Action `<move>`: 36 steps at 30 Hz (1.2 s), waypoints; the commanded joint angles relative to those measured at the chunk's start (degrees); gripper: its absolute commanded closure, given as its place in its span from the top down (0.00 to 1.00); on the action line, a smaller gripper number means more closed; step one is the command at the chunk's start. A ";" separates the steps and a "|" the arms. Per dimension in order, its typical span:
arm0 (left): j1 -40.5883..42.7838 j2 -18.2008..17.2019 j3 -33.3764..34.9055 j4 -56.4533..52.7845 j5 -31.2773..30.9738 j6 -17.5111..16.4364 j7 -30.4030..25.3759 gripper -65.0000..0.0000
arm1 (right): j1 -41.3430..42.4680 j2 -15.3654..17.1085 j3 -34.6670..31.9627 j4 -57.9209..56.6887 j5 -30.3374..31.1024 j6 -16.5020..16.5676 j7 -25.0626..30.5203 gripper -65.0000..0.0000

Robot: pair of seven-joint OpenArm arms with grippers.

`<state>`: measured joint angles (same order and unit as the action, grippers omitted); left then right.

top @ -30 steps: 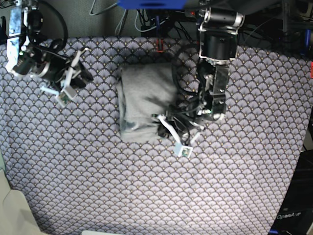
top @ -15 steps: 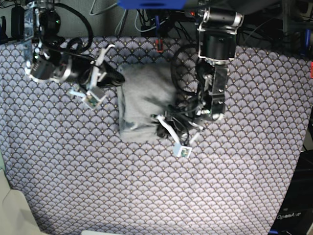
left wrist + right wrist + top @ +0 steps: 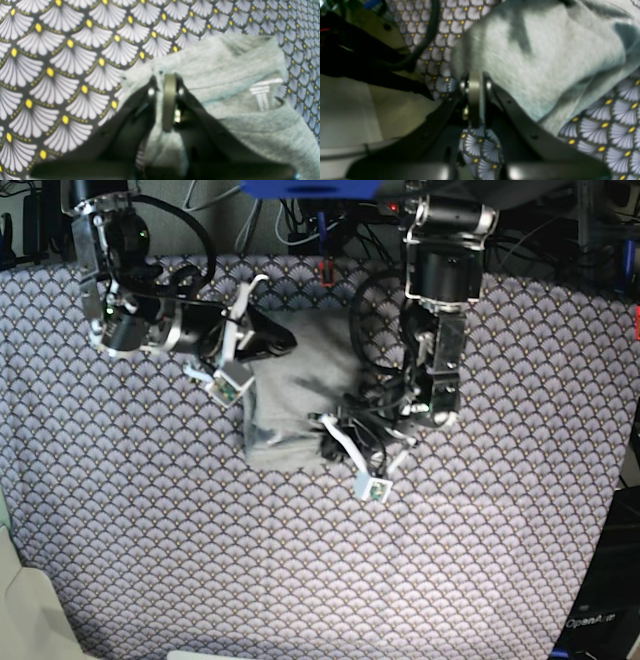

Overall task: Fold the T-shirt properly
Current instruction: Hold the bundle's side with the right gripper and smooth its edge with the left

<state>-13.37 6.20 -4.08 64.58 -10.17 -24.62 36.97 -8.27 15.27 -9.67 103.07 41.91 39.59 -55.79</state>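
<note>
The light grey T-shirt [image 3: 295, 385] lies folded into a compact rectangle in the middle of the patterned tablecloth [image 3: 300, 560]. My left gripper [image 3: 324, 443] is at its near right corner. In the left wrist view, that gripper [image 3: 169, 77] is shut with T-shirt [image 3: 237, 75] fabric bunched around the tips, and a white printed mark [image 3: 262, 96] shows near the fold. My right gripper [image 3: 284, 340] sits at the far left corner. In the right wrist view, this gripper [image 3: 473, 81] is shut, tips in the air above the T-shirt [image 3: 545, 62] edge, with tablecloth showing beneath the fingers.
Dark cables [image 3: 375, 310] loop over the cloth beside the left arm, close to the shirt's right edge. A small red object [image 3: 325, 272] stands at the back edge. Wires and equipment line the back. A pale surface [image 3: 30, 610] borders the near left corner.
The right arm has swung from the far left of the cloth to the shirt's far left corner, and its gripper has shut on the way. The left arm and the shirt have stayed put.
</note>
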 commanded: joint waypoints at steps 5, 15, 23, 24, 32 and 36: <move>-1.89 0.18 0.16 0.52 -0.33 -0.39 -0.53 0.00 | 2.78 1.30 -0.22 -8.43 0.95 0.41 4.76 0.01; -2.77 -0.09 0.16 0.52 -0.59 -0.56 -0.53 0.00 | 1.72 4.91 -8.13 -22.93 0.95 0.41 17.68 0.01; -4.70 -0.17 -0.28 1.05 -0.77 -0.65 -0.53 0.00 | 1.64 5.70 -9.27 -25.75 0.86 0.41 20.05 0.01; -5.40 -0.17 -0.28 1.05 -0.86 -0.65 -0.36 0.00 | 1.72 5.79 -9.27 -25.75 0.86 0.41 20.05 0.01; -7.87 -1.41 -0.36 4.83 -0.95 -0.39 0.17 0.00 | 1.81 6.49 -9.54 -25.84 0.86 0.41 20.05 0.01; -7.43 -3.25 -0.45 10.81 -0.95 -0.30 0.88 0.00 | 1.90 6.58 -9.63 -25.84 0.86 0.41 19.88 0.01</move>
<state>-17.98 3.38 -4.08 73.80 -10.83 -26.48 42.59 -5.87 20.82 -19.16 77.49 46.37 40.69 -31.99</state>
